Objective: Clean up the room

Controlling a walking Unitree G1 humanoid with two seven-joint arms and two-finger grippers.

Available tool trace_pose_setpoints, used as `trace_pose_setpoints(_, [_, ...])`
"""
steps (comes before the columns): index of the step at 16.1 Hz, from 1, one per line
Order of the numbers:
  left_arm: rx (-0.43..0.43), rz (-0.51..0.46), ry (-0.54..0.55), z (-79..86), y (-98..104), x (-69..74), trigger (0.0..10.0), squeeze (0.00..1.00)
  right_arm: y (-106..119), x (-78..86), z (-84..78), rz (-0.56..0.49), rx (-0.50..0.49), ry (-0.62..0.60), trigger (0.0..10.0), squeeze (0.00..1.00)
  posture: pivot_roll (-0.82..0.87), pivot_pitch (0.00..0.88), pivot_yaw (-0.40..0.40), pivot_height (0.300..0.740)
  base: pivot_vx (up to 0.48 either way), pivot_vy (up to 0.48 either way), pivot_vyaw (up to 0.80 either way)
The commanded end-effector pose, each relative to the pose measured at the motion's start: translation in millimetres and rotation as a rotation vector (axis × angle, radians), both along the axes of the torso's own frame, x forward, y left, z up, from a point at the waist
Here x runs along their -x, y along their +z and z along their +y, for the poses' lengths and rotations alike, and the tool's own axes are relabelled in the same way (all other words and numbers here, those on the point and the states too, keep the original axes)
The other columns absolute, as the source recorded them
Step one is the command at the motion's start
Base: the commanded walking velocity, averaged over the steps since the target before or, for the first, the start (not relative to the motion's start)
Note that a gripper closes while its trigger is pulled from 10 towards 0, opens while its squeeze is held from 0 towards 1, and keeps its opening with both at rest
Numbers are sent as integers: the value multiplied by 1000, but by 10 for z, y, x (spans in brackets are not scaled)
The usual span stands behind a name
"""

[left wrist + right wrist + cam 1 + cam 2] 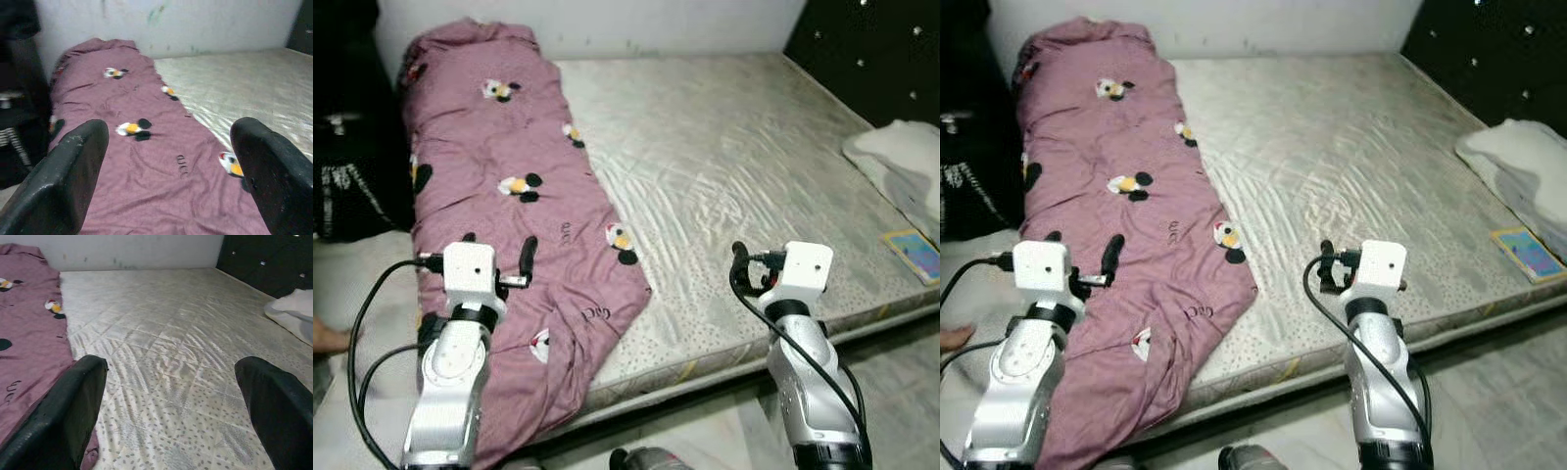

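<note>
Two grippers are raised at the near edge of the bed, both with the fingers spread wide and nothing between them. The left gripper (pixel 514 266) hovers over the purple blanket (pixel 499 196), where the cloth hangs down over the mattress edge; I think it is placed there to take hold of this loose part. The right gripper (pixel 744 269) is over the bare mattress (pixel 724 166), well apart from the blanket (it seems to wait for its own corner). The blanket, printed with small cartoon figures, lies in one long strip along the left side of the mattress up to the wall, so it probably needs spreading or folding. Farther right a small colourful book (pixel 913 253) lies near the mattress edge, and beyond it a white pillow (pixel 901 162) rests beside the dark headboard (pixel 867 49).
</note>
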State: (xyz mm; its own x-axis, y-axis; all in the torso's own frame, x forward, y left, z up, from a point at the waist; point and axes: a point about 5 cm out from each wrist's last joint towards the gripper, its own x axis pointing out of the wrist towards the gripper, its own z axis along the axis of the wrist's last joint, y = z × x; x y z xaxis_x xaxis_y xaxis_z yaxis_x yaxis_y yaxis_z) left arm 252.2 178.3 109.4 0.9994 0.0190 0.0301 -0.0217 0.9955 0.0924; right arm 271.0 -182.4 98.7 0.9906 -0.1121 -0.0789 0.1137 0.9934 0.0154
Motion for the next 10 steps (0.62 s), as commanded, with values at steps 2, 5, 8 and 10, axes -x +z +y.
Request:
trace_pose_setpoints(2, [-2, -29, 68, 37, 48, 12, 10000, 0, 69, -37, 13, -25, 7, 4, 10000, 0, -10, 63, -83, 740, 0, 0, 0])
trace_pose_setpoints(5, [-4, -32, 50, 11, 74, -27, 10000, 0, 69, -56, 59, -25, 4, 29, 10000, 0, -5, 65, -82, 740, 0, 0, 0])
trace_pose_setpoints(8, [4, -33, 45, -23, 92, -91, 10000, 0, 69, -55, 69, -28, 0, 33, 10000, 0, -11, 66, -75, 711, 0, 0, 0])
trace_pose_setpoints(10, [18, -21, 32, -83, 73, -96, 10000, 0, 64, -42, 80, -28, 2, 37, 10000, 0, -11, 66, -75, 686, 0, 0, 0])
